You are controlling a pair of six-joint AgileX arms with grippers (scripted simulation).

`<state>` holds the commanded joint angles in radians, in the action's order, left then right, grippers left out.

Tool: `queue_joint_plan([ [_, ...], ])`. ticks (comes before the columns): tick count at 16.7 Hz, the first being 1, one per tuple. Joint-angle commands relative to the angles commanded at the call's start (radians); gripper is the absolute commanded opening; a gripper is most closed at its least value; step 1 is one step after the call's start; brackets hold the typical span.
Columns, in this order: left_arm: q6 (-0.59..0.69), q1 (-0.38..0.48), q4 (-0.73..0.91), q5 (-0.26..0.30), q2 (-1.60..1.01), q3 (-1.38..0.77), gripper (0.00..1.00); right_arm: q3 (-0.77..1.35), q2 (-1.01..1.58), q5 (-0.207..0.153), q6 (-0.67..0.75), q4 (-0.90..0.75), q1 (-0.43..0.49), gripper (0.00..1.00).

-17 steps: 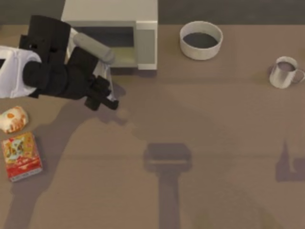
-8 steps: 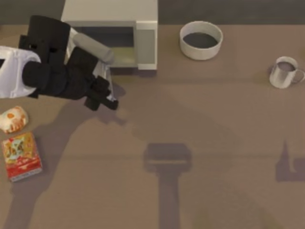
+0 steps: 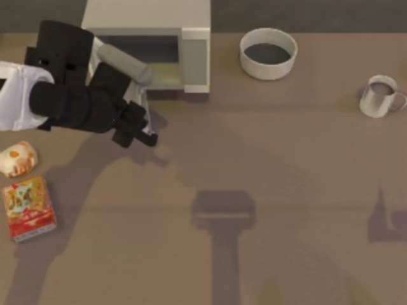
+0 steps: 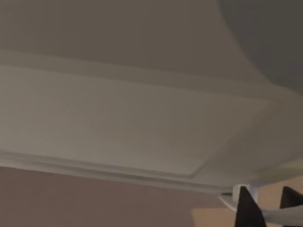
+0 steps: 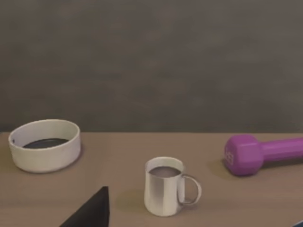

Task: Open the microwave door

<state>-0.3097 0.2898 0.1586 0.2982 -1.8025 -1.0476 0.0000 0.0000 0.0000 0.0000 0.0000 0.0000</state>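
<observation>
Light-grey, the microwave point(image 3: 152, 38) sits at the table's point(image 3: 286, 165) 11 o'clock, its cavity exposed. The microwave door point(image 3: 137, 98) stands swung open toward 4 o'clock, its panel filling the left wrist view point(image 4: 118, 127). At the door's outer edge, the left gripper point(image 3: 141, 130) pinches the white handle point(image 4: 255, 215) with narrowly set fingers point(image 4: 247, 210). Right gripper is out of the top view. A white bowl point(image 3: 268, 53) sits at 1 o'clock, a mug point(image 3: 379, 96) at 2 o'clock.
</observation>
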Motion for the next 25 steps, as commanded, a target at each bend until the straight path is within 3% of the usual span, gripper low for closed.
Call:
queue_joint_plan([
  [9, -0.117, -0.055, 0.039, 0.073, 0.013, 0.008, 0.00, 0.000, 0.000, 0.000, 0.000, 0.000, 0.000, 1.00],
  [25, -0.118, -0.055, 0.040, 0.074, 0.013, 0.008, 0.00, 0.000, 0.000, 0.000, 0.000, 0.000, 0.000, 1.00],
])
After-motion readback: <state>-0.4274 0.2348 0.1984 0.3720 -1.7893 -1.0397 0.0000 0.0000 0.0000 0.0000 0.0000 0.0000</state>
